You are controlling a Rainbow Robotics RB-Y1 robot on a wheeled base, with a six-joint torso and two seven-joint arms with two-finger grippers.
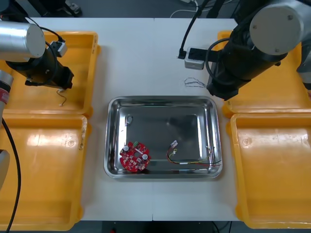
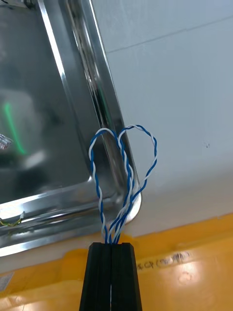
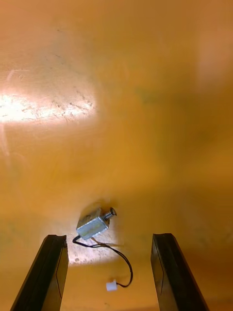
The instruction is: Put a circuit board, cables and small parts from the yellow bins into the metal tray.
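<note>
Table [image 1: 146, 63] | right pincer [image 2: 111, 245] pinching blue-white cable [image 2: 126, 165] beside tray [image 2: 104, 121] corner | left pincer [image 3: 109, 238] spread over small metal part [image 3: 92, 224] in bin [image 3: 116, 97]

no legible text, embossed marks [image 2: 162, 263] on the yellow bin [image 2: 204, 286] too faint to read

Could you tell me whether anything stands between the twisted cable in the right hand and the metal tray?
Nothing visible does. The right hand is shut on the blue and white cable, whose loops hang by the metal tray's corner rim; the tray floor there is bare.
</note>
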